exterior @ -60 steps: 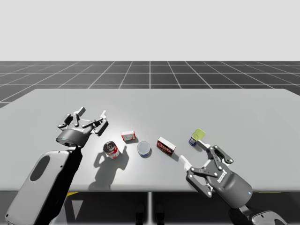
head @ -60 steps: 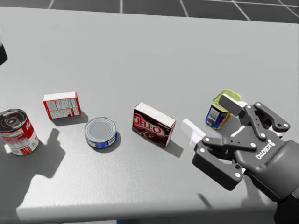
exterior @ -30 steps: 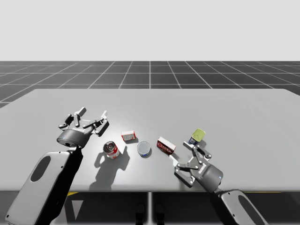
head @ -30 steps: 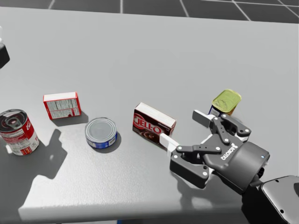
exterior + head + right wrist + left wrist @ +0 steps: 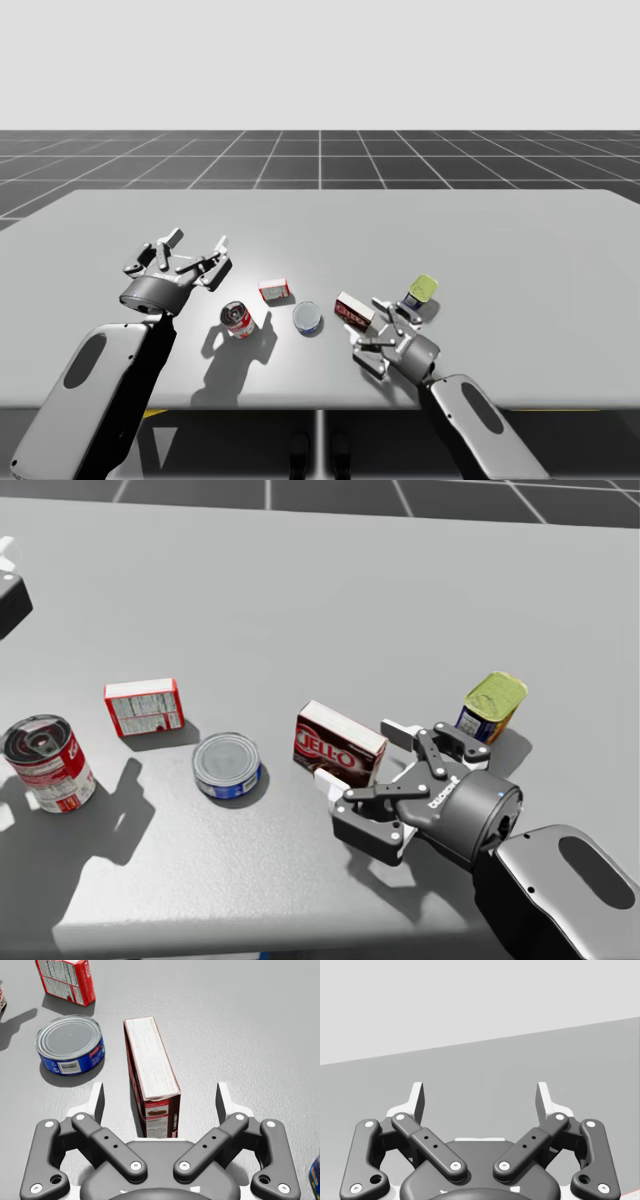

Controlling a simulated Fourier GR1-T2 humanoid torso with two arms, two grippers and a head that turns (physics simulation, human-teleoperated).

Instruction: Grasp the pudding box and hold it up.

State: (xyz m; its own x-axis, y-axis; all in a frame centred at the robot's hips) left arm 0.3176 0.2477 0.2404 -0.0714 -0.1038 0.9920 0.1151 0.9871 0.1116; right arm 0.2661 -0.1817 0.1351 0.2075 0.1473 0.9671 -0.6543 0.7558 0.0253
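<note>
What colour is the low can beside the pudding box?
The low can is blue with a grey top; clearest in the right wrist view.

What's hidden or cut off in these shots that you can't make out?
- Right wrist view: the near end of the pudding box, behind the body of the right pincer.
- Head view: the box's end face toward that pincer, behind its fingers.
- Right wrist view: the blue-labelled can beside the pincer, cut off by the frame.

Bare table [image 5: 235, 1030] flanks the brown box [image 5: 150, 1072] (blue can [image 5: 70, 1050] near).
</note>
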